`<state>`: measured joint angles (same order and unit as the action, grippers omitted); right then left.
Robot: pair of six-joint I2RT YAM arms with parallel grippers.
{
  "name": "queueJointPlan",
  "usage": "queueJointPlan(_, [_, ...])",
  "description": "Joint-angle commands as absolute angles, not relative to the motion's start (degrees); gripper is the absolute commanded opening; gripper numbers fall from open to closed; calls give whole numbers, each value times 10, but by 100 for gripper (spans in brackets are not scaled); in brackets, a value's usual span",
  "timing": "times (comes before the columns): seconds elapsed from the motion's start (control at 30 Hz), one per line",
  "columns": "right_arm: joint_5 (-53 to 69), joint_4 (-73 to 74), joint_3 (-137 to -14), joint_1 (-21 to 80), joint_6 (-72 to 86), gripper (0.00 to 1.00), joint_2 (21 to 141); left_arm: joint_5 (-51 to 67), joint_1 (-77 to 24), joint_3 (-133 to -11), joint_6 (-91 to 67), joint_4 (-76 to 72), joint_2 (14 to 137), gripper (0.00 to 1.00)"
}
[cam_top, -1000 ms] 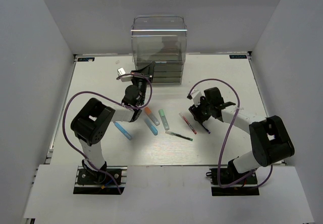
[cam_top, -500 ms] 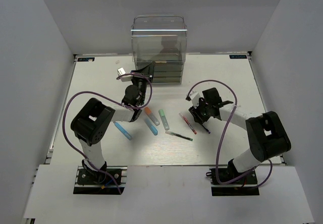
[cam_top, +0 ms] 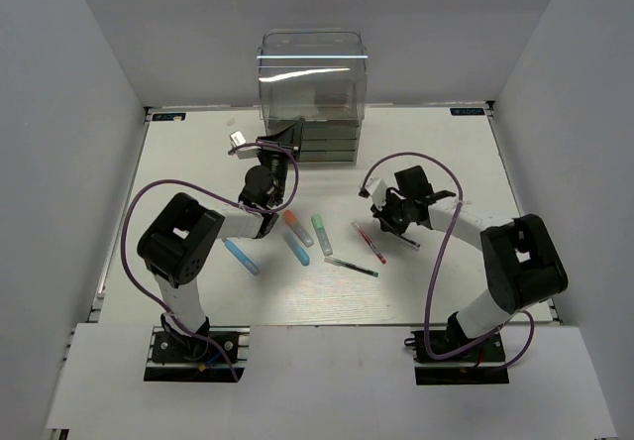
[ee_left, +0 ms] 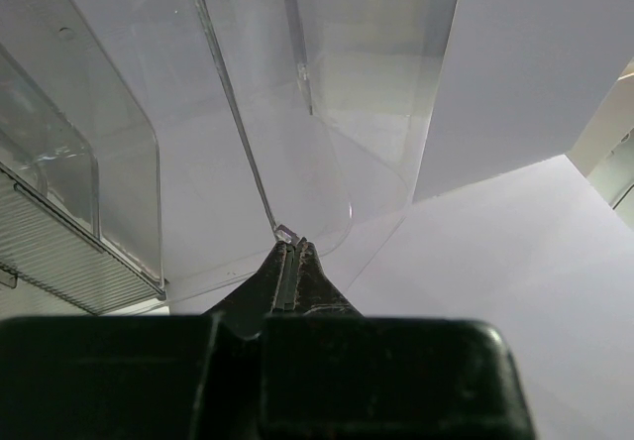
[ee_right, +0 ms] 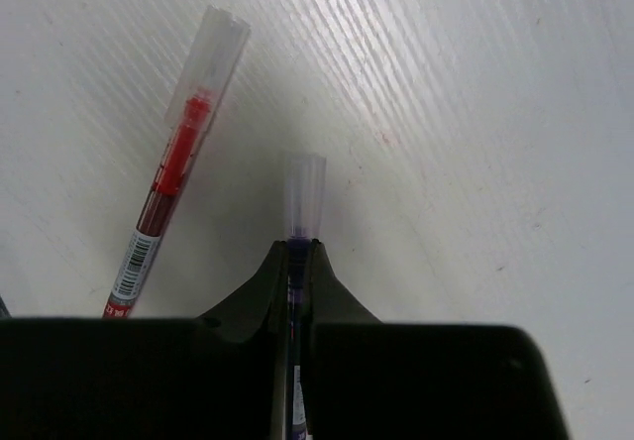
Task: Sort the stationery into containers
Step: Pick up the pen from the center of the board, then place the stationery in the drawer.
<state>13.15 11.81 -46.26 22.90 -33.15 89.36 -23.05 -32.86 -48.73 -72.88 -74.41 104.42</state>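
Note:
My right gripper [ee_right: 300, 247] is shut on the dark purple pen [ee_right: 302, 192], whose clear cap sticks out past the fingertips just above the table. From above, this gripper [cam_top: 391, 220] sits right of the red pen [cam_top: 369, 242], which also lies left of the jaws in the right wrist view [ee_right: 168, 192]. A green pen [cam_top: 351, 267], a mint-green marker [cam_top: 322, 234], an orange marker [cam_top: 296, 228] and two light-blue markers [cam_top: 297, 250] [cam_top: 241, 257] lie mid-table. My left gripper [ee_left: 290, 247] is shut, its tips right at the edge of the clear lid [ee_left: 248, 153] of the cabinet [cam_top: 312, 83].
The clear cabinet stands at the table's back middle against the wall. White walls close in the left, right and rear sides. The left arm's purple cable [cam_top: 139, 222] loops over the left half of the table.
My right gripper has closed onto the dark purple pen and shifted slightly toward the back left. The left arm has stayed still at the clear lid.

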Motion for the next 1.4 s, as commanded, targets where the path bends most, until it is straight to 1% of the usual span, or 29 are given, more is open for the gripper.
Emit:
queueJointPlan(0.0, [168, 124, -510, 229, -401, 0, 871, -222, -330, -512, -718, -758, 1005, 0])
queueJointPlan(0.17, [253, 101, -567, 231, -493, 0, 854, -222, -330, -512, -718, -753, 1005, 0])
queueJointPlan(0.2, [296, 84, -583, 231, -535, 0, 861, -222, -330, -512, -718, -753, 1005, 0])
queueJointPlan(0.23, [296, 83, -591, 231, -535, 0, 861, -222, -330, -512, -718, -753, 1005, 0])
queueJointPlan(0.33, [362, 62, -631, 230, -584, 0, 884, -222, -330, -512, -718, -753, 998, 0])
queueJointPlan(0.47, [420, 29, -672, 233, -680, 0, 918, -222, -330, -512, -718, -747, 998, 0])
queueJointPlan(0.53, [454, 14, -691, 233, -693, 0, 939, -222, -330, -512, -718, -742, 998, 0])
queueJointPlan(0.6, [479, 16, -704, 233, -733, 0, 955, -222, -330, -512, -718, -742, 998, 0])
queueJointPlan(0.7, [525, 18, -750, 232, -744, 0, 981, -222, -330, -517, -718, -742, 998, 0])
queueJointPlan(0.77, [579, 50, -794, 228, -749, 0, 1008, -222, -330, -517, -718, -742, 998, 0])
queueJointPlan(0.83, [598, 79, -809, 229, -785, 0, 1019, -222, -330, -517, -718, -742, 998, 0])
queueJointPlan(0.97, [622, 8, -798, 232, -757, 0, 1034, -222, -330, -517, -718, -742, 1004, 0])
queueJointPlan(1.0, [621, -63, -792, 232, -728, 0, 1036, -222, -330, -517, -718, -742, 1004, 0])
queueJointPlan(1.07, [611, -110, -791, 234, -697, 0, 1044, -222, -330, -517, -718, -742, 1004, 0])
queueJointPlan(1.13, [582, -161, -773, 233, -686, 0, 1053, -222, -330, -517, -718, -742, 1004, 0])
queueJointPlan(1.23, [539, -297, -738, 236, -654, 0, 1055, -222, -330, -517, -718, -747, 1004, 0])
queueJointPlan(1.37, [490, -335, -735, 240, -653, 0, 1065, -222, -330, -517, -718, -747, 1004, 0])
